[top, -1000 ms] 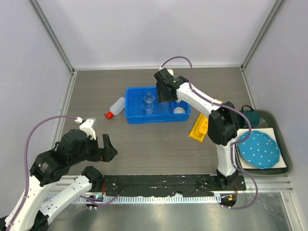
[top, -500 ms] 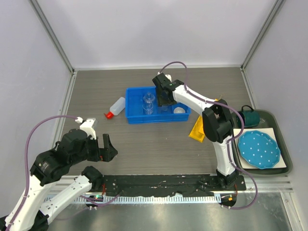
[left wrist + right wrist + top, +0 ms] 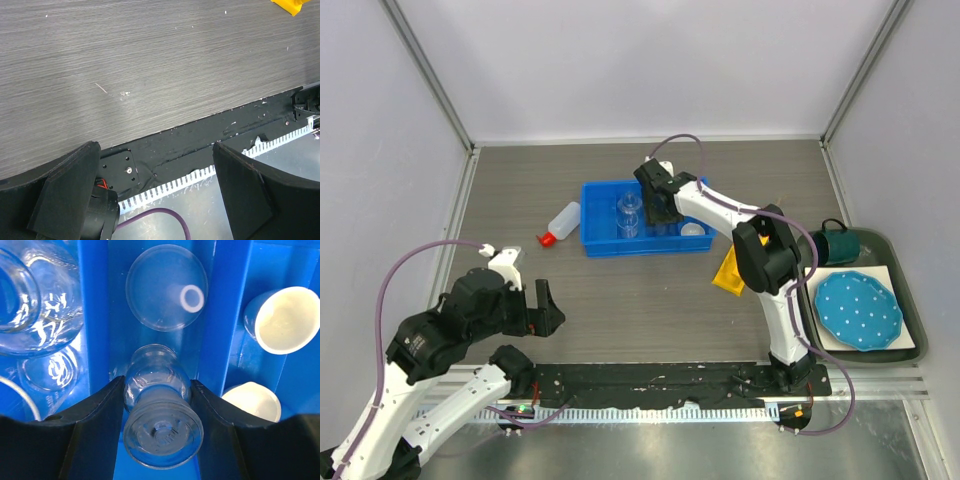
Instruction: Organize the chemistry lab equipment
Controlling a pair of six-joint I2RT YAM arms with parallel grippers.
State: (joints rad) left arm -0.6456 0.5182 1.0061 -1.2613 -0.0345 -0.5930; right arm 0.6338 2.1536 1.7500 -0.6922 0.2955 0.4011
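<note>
right claw (image 3: 157, 389) clamped on a small glass beaker (image 3: 161, 432), base toward the wrist camera, over the middle compartment of the blue bin (image 3: 227, 315), upper centre of the top view. glass funnel (image 3: 160, 290) sits just ahead in the same compartment. white dishes (image 3: 282, 320) in the right compartment, larger glassware (image 3: 30, 295) in the left. squeeze bottle (image 3: 560, 221) lies on the counter (image 3: 650, 310) just left of the bin, yellow rack (image 3: 730, 268) at its lower right. left claw (image 3: 542, 308) wide open, lower left.

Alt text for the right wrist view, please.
The right pincer grips a small clear glass vessel, base toward the camera, over the middle compartment of a blue plastic bin. A clear glass funnel lies in that compartment; two small white dishes sit to the right, clear glass beakers to the left.
</note>
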